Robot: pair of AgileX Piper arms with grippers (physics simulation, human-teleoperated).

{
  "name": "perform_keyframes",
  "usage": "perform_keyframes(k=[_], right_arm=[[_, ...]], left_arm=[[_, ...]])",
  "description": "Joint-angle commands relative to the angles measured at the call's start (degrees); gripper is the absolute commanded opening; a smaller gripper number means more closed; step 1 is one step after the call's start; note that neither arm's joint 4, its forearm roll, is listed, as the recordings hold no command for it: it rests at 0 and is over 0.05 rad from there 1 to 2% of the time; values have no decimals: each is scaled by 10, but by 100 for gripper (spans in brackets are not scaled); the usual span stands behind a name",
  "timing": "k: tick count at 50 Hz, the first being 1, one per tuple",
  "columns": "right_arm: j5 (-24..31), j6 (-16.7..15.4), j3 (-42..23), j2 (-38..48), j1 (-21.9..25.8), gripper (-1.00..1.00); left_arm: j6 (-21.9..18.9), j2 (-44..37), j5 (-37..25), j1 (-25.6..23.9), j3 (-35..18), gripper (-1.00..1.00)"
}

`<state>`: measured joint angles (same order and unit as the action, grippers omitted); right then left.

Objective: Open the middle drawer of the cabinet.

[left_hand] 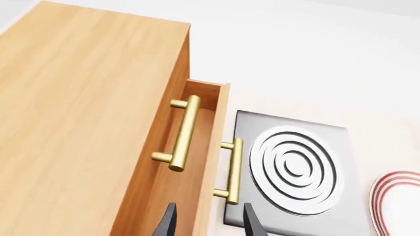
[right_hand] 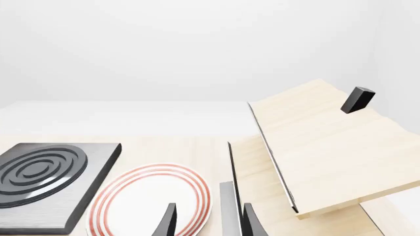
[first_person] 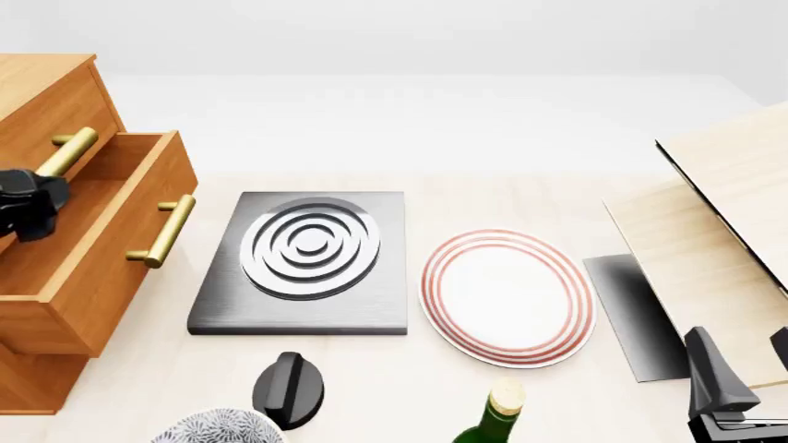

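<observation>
The cabinet stands at the far left; its lighter top also shows in the left wrist view. The middle drawer is pulled out, and its brass handle faces right. It also shows in the left wrist view, with its handle. The top drawer's handle sits above it, over the open box. My left gripper hangs above the drawer's open inside. In its wrist view the jaws are apart, either side of the drawer front's top edge, holding nothing. My right gripper is open and empty at the front right.
A grey burner plate with rings lies right of the drawer. A red-rimmed plate lies beside it. A black knob, a patterned bowl and a bottle stand in front. Pale wood boards lean at the right.
</observation>
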<state>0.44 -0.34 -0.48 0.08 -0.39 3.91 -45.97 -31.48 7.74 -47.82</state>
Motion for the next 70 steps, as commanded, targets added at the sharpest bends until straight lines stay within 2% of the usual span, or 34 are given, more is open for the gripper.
perform_keyframes(k=[1, 16, 70], right_arm=[[-1, 0, 1, 0, 1, 100], [-1, 1, 1, 0, 1, 100], [-1, 0, 1, 0, 1, 100]], left_arm=[[-7, 28, -4, 12, 4, 100], [-18, 15, 12, 14, 19, 100], [-10, -3, 14, 9, 42, 100]])
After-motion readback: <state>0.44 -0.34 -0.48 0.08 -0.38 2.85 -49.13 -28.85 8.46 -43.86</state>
